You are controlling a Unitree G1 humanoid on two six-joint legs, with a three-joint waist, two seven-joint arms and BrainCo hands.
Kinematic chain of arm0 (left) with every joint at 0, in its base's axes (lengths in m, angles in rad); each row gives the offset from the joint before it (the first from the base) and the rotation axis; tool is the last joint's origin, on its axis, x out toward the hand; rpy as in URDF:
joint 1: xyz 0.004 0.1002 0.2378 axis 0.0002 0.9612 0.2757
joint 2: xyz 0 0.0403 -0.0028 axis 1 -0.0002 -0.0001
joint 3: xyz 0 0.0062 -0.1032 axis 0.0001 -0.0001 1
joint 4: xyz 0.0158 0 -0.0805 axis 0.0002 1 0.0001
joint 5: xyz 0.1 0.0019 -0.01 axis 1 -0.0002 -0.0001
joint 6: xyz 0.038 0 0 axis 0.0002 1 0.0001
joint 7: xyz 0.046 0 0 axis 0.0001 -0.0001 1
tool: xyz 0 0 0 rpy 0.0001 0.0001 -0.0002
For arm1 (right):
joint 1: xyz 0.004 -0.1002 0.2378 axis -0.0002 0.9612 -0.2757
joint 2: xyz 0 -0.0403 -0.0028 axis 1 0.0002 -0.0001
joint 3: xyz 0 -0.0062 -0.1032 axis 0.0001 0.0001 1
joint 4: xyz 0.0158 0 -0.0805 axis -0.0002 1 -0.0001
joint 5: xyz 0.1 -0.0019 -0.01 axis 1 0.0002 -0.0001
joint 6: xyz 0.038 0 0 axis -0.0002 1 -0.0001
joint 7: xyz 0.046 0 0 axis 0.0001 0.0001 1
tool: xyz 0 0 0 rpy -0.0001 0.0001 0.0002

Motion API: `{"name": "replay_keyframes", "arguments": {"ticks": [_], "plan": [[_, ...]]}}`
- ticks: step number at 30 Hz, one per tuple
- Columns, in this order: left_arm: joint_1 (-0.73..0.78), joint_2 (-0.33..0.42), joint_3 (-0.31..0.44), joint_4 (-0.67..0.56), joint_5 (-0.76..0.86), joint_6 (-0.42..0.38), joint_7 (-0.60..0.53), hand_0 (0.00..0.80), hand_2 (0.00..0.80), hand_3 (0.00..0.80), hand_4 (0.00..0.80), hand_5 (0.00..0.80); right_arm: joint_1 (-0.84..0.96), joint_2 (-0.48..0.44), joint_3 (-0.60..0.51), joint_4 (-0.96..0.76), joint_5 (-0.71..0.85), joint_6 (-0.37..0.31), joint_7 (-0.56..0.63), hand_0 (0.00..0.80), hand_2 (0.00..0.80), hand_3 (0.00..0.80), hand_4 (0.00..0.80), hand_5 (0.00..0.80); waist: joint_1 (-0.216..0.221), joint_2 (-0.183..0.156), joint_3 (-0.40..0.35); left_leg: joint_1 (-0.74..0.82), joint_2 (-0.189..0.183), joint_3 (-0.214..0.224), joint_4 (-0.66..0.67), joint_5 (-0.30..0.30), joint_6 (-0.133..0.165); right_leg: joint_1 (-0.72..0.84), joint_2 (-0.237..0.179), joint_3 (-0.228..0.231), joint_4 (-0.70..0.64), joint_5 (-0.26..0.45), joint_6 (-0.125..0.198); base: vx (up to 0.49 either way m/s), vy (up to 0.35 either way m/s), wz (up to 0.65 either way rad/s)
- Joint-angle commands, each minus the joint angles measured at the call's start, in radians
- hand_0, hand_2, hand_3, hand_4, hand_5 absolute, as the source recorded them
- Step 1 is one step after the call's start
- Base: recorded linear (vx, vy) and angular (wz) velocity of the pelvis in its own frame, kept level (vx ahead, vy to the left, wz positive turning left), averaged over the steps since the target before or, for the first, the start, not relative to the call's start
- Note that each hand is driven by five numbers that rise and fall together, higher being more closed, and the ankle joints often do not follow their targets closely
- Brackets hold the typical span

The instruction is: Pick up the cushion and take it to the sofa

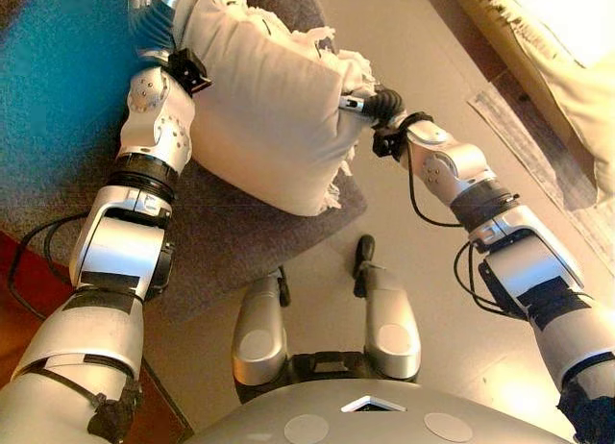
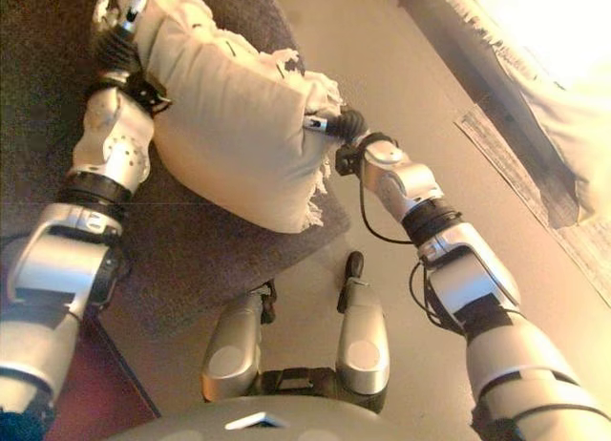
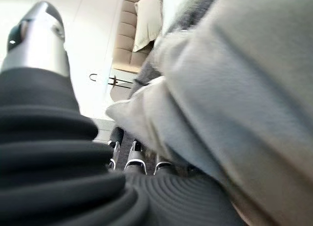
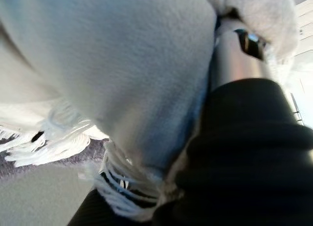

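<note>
Nearest to the robot lies the near edge of a dark grey armchair seat, which ends above the pale floor (image 1: 423,127). The seat runs away from the robot, and a blue patch (image 1: 58,88) shows on its left side.

Above the near part of the seat is the cushion (image 1: 264,117), cream-white with a white fringe along its edges. It is between the two hands. Its lower corner hangs over the seat close to the seat's near right corner; I cannot tell if this corner touches the seat or is a little above it.

The left hand (image 2: 119,31) is against the left side of the cushion, near its far left corner. One silver finger with a dark tip lies on the cloth. In the left wrist view the cloth covers much of the hand; the thumb (image 3: 39,37) is seen, standing free, and the fingers are spread open.

The right hand (image 1: 370,105) is pressed into the right edge of the cushion, where the fringe is. Its fingers go into the cloth and are hidden, so I cannot tell their state; the right wrist view shows only one silver finger (image 4: 234,57) against the cloth.

Farther away, at the far right, there is a light sofa (image 1: 577,69) with a pale cushion or cover on it, well apart from the seat.
</note>
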Motion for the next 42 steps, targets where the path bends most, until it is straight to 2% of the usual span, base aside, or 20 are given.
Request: {"name": "replay_keyframes", "arguments": {"ticks": [1,5,11,16,25,30,34,39,42], "plan": [[0.004,0.002,0.005,-0.098,0.069,-0.02,0.024,0.0,0.0,0.0,0.0,0.0,-0.003,0.044,-0.084,-0.135,0.081,-0.105,-0.025,0.0,0.0,0.0,0.0,0.0,0.022,-0.016,-0.145,0.004,0.007,-0.011,0.117,-0.127,-0.039,0.079,-0.059,-0.011,-0.069,-0.043,0.059,0.123,-0.013,0.03],[0.036,0.03,0.031,-0.112,0.11,0.005,0.082,0.0,0.0,0.0,0.0,0.0,0.034,0.036,-0.12,-0.184,0.025,-0.155,-0.104,0.0,0.0,0.0,0.0,0.0,0.024,-0.012,-0.193,0.061,0.009,-0.005,0.074,-0.122,-0.038,0.138,-0.05,-0.022,-0.104,-0.047,0.061,0.141,0.003,0.05],[0.156,0.034,0.101,-0.207,0.22,0.006,0.132,0.0,0.0,0.0,0.0,0.0,0.154,0.028,-0.202,-0.295,-0.054,-0.159,-0.179,0.0,0.0,0.0,0.0,0.0,0.025,-0.001,-0.275,0.144,0.005,0.003,-0.018,-0.101,-0.036,0.213,-0.024,-0.026,-0.162,-0.046,0.06,0.175,0.026,0.04],[0.216,0.044,0.128,-0.263,0.232,0.012,0.093,0.0,0.0,0.0,0.0,0.0,0.227,0.018,-0.236,-0.318,-0.094,-0.135,-0.2,0.0,0.0,0.0,0.0,0.0,0.029,0.006,-0.323,0.192,0.003,0.008,-0.064,-0.091,-0.037,0.258,-0.016,-0.039,-0.195,-0.045,0.061,0.131,0.02,0.11],[0.371,0.068,0.204,-0.409,0.247,-0.004,0.016,0.0,0.0,0.0,0.0,0.0,0.371,-0.005,-0.321,-0.305,-0.149,-0.181,-0.164,0.0,0.0,0.0,0.0,0.0,0.041,0.012,-0.384,0.267,0.005,0.024,-0.118,-0.09,-0.035,0.333,-0.003,-0.064,-0.242,-0.044,0.06,0.068,0.005,0.06],[0.481,0.048,0.26,-0.524,0.193,-0.041,-0.055,0.0,0.0,0.0,0.0,0.0,0.453,0.018,-0.364,-0.369,-0.039,-0.23,-0.008,0.0,0.0,0.0,0.0,0.0,0.047,0.008,-0.406,0.29,0.001,0.028,-0.136,-0.094,-0.029,0.356,0.005,-0.074,-0.266,-0.041,0.057,0.0,0.0,0.0],[0.616,-0.027,0.314,-0.671,0.089,-0.062,-0.194,0.0,0.0,0.0,0.0,0.0,0.571,0.089,-0.406,-0.46,0.078,-0.268,0.195,0.0,0.0,0.0,0.0,0.0,0.054,0.003,-0.421,0.3,-0.003,0.031,-0.148,-0.095,-0.02,0.365,0.006,-0.084,-0.275,-0.038,0.057,-0.02,-0.009,0.01],[0.775,-0.131,0.329,-0.825,-0.003,-0.021,-0.375,0.0,0.0,0.0,0.0,0.0,0.714,0.167,-0.442,-0.553,0.206,-0.253,0.375,0.0,0.0,0.0,0.0,0.0,0.062,-0.004,-0.431,0.306,-0.011,0.03,-0.154,-0.097,-0.011,0.369,0.013,-0.086,-0.282,-0.031,0.057,-0.055,-0.013,0.0],[0.851,-0.177,0.33,-0.877,-0.043,0.006,-0.432,0.0,0.0,0.0,0.0,0.0,0.777,0.209,-0.45,-0.567,0.244,-0.243,0.433,0.0,0.0,0.0,0.0,0.0,0.065,-0.007,-0.439,0.307,-0.014,0.031,-0.154,-0.098,-0.007,0.371,0.017,-0.087,-0.288,-0.026,0.056,-0.056,-0.019,0.01]]}}
